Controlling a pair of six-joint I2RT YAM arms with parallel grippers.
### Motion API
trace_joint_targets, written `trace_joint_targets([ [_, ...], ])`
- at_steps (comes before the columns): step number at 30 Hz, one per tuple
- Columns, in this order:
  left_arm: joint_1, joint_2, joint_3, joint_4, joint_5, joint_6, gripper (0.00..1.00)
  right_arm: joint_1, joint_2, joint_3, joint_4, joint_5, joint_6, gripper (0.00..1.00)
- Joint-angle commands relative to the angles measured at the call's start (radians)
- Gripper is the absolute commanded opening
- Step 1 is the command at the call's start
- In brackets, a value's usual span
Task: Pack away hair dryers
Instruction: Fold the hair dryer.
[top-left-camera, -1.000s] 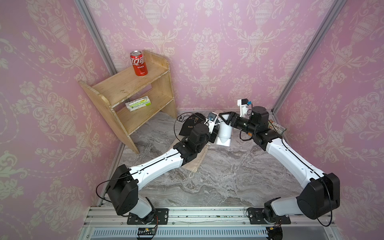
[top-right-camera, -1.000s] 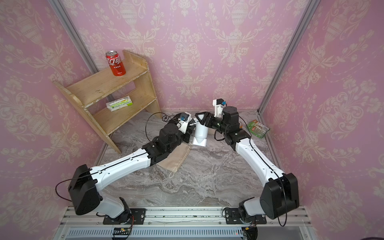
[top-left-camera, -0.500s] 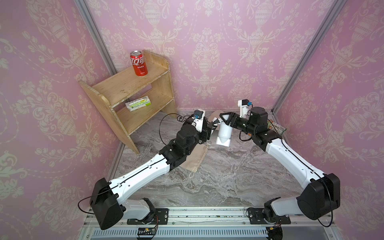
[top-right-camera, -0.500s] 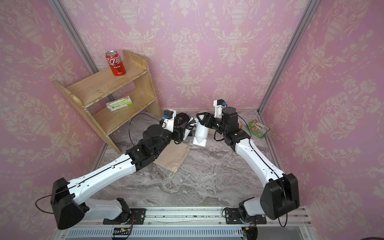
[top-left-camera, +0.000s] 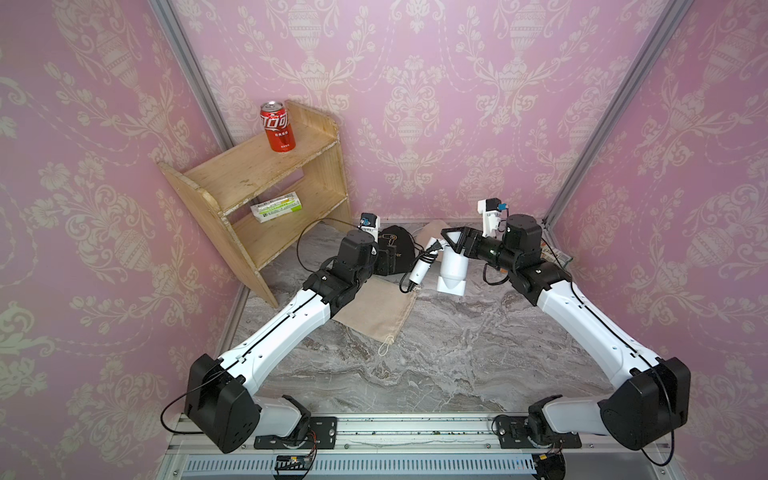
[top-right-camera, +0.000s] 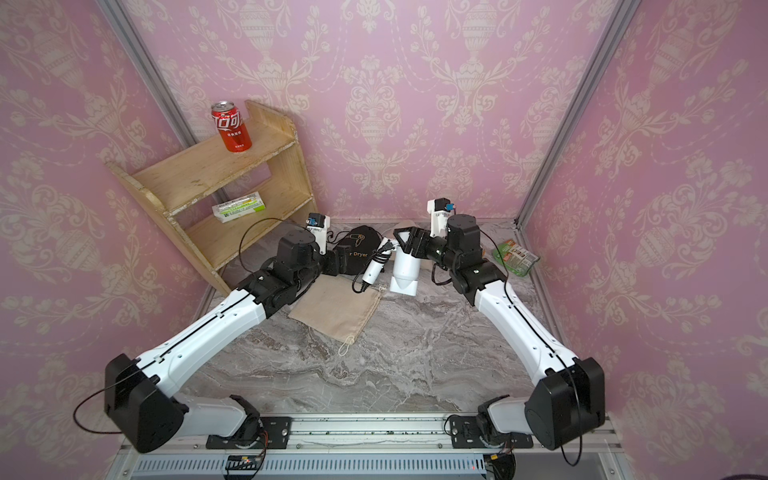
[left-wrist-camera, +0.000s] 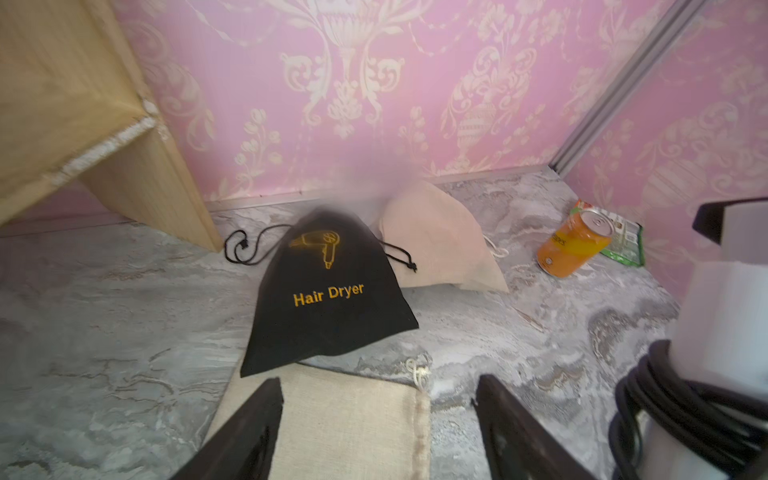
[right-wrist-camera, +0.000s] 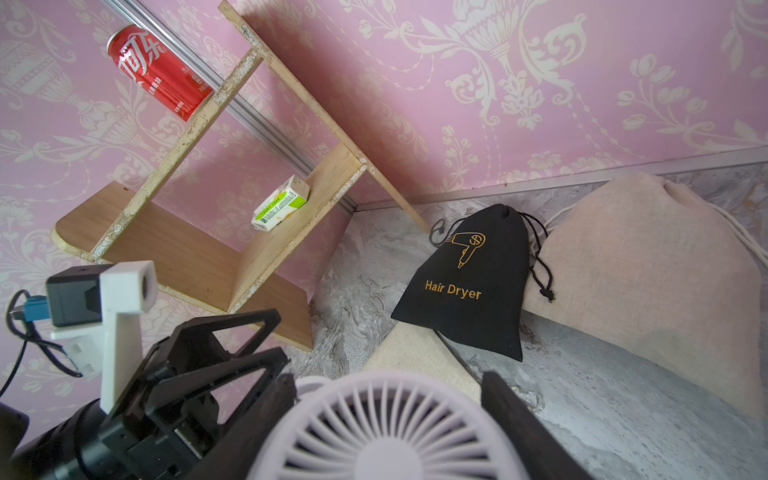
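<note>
A white hair dryer (top-left-camera: 452, 266) hangs nozzle-down over the table, its folded handle with the bundled black cord (top-left-camera: 419, 270) sticking out to the left. My right gripper (top-left-camera: 451, 245) is shut on the barrel's rear end; its wrist view shows the rear grille (right-wrist-camera: 386, 428) filling the space between the fingers. My left gripper (left-wrist-camera: 378, 382) is open with nothing in it, high above the table by the back of a flat beige pouch (left-wrist-camera: 345, 424), just left of the dryer (left-wrist-camera: 727, 299). Behind lie a black "Hair Dryer" pouch (left-wrist-camera: 328, 299) and a filled beige pouch (left-wrist-camera: 436, 241).
A wooden shelf (top-left-camera: 257, 195) stands at the back left with a red can (top-left-camera: 277, 126) on top and a green-white box (top-left-camera: 276, 206) on its lower board. An orange can (left-wrist-camera: 573, 245) and a green packet (top-right-camera: 515, 257) lie at the back right corner.
My left arm has drawn back to the left, away from the dryer's handle, and its jaws have opened wider. The right arm and the dryer have stayed put.
</note>
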Motion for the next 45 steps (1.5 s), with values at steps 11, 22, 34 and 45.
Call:
trace_joint_targets([
  [11,0.001,0.071,0.035,-0.048,0.296,-0.048,0.74,0.019,-0.006,0.035,0.039,-0.037,-0.007,0.39],
  [22,-0.054,0.117,0.038,0.021,0.326,-0.083,0.73,0.034,0.027,0.041,0.111,-0.027,0.053,0.37],
  [34,-0.136,0.149,0.036,0.143,0.326,-0.134,0.72,0.047,0.043,0.036,0.153,0.003,0.088,0.37],
  [45,-0.188,0.178,0.06,0.167,0.312,-0.147,0.71,0.052,0.052,0.032,0.159,0.016,0.09,0.37],
])
